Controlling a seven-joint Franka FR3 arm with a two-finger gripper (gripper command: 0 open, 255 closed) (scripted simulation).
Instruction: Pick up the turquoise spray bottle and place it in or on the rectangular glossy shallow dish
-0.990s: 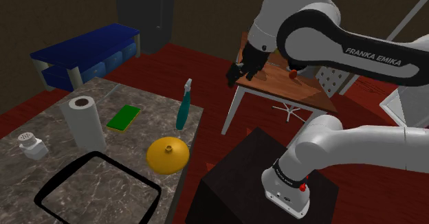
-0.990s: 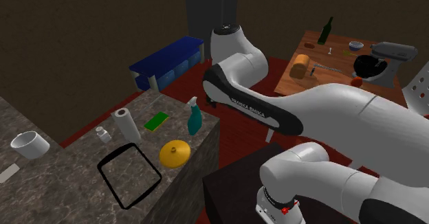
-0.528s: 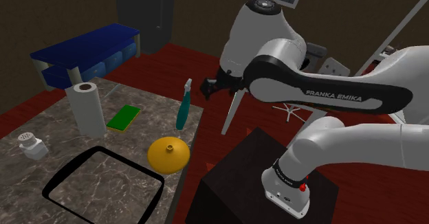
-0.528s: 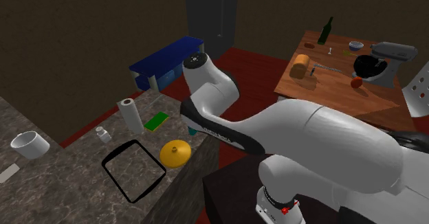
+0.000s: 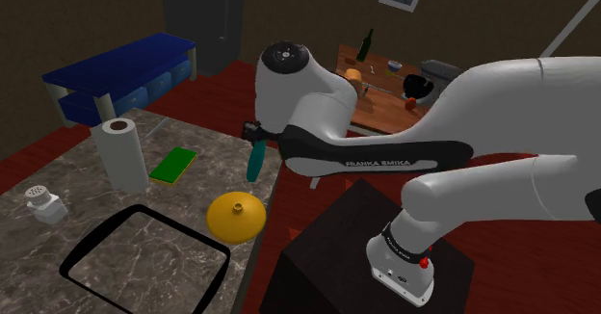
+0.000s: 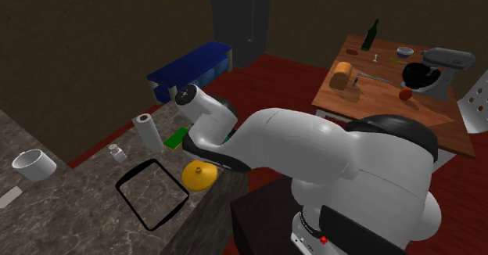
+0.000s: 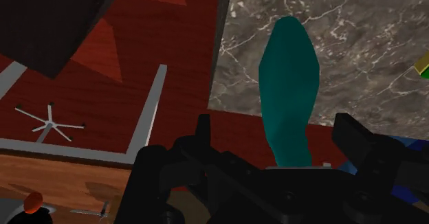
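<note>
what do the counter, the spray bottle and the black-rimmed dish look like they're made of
The counter looks like stone, likely marble: grey-brown with white veins. The spray bottle is probably plastic: plain teal, smooth, no shine. The dish is unclear: black rim, the counter's pattern showing through its middle, perhaps glass.

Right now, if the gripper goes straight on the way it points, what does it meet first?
The turquoise spray bottle: it lies dead ahead of the gripper, between its open fingers, with the marbled counter behind. The gap is hard to judge.
</note>
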